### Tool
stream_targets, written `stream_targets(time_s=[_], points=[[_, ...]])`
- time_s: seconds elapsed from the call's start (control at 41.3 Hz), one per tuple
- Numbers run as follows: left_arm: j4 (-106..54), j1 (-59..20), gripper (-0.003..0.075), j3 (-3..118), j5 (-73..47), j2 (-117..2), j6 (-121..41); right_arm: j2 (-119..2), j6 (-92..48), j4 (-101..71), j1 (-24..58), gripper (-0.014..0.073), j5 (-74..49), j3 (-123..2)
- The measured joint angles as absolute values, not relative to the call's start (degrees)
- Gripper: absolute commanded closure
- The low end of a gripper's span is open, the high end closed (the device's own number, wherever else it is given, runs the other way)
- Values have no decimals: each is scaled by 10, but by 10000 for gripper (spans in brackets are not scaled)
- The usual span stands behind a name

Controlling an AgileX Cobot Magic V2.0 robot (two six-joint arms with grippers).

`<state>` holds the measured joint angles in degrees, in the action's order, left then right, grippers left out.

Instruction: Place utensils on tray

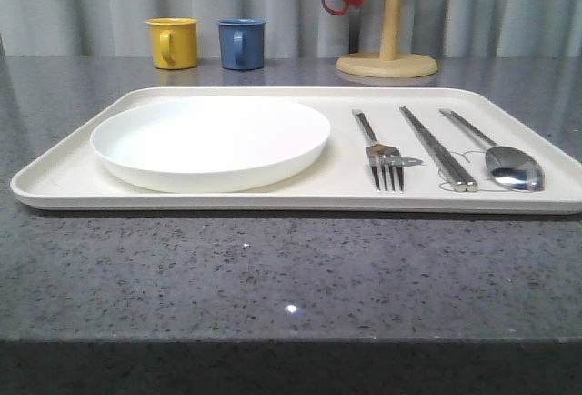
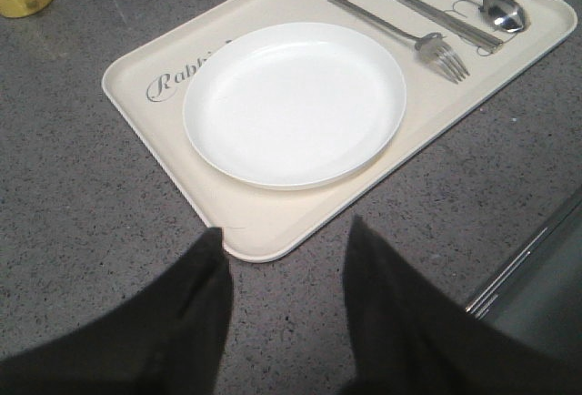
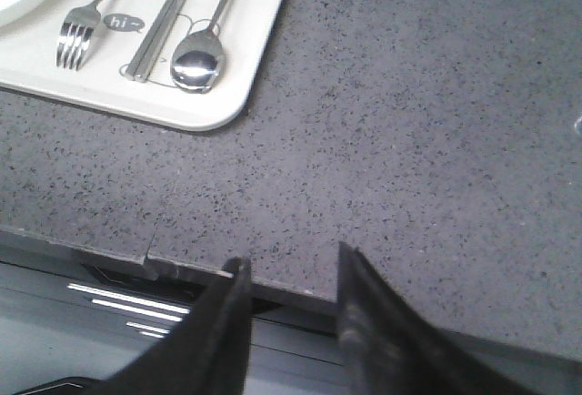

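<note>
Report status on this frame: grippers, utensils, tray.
Left gripper and right gripper open, empty. Plate, fork, chopsticks, spoon all on tray. No obstructions.

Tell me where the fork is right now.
In the front view the fork lies on the tray, right of the white plate and left of the chopsticks, tines toward the near edge.

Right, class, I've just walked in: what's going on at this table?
Nothing is being handled. The plate, fork, chopsticks and spoon all lie on the tray. The left gripper hangs open near the tray's corner; the right gripper is open over the table edge, holding nothing.
</note>
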<state>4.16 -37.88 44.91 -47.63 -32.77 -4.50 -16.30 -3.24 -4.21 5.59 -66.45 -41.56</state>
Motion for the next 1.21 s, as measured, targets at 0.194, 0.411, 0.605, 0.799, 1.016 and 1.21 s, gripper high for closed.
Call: stream_targets(time_s=[0.194,0.411,0.605,0.799,1.016,1.21], points=[[42,-379,740,449,-476,-328,-45,-163,-31,-42,56,704,-656,-415],[42,-379,740,449,-476,-328,-45,-163,-31,-42,56,709,-655,-415],[42,-380,740,443,-471,-321,-45,-162,-30,-42,56,709,-655,-415],[40,-297,740,345,-399,-228,-45,-162,-30,-42,56,709,-656,-415],[-5,-153,740,127,-175,-88,-45,-162,-30,-42,56,709,-658,-415],[-28,-78,740,4,-78,0,-45,-162,-30,-42,56,709,-658,-415]])
